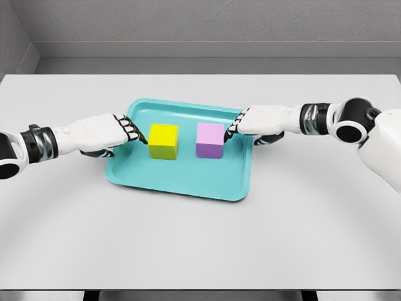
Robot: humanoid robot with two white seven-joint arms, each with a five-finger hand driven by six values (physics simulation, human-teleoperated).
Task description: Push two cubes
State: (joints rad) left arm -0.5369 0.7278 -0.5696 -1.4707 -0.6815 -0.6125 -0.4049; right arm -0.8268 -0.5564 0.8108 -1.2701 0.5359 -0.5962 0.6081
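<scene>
A yellow cube (163,141) and a pink cube (210,140) stand side by side inside a teal tray (182,179), a small gap between them. My left hand (128,130) reaches in over the tray's left rim, fingers extended flat, tips touching or nearly touching the yellow cube's left face. From the right my right hand (241,122) comes over the right rim, fingers extended, tips at the pink cube's right face. Neither hand holds anything.
The tray lies in the middle of a white table (200,244). A grey wall runs behind the table's far edge. Both forearms lie low over the table on either side of the tray.
</scene>
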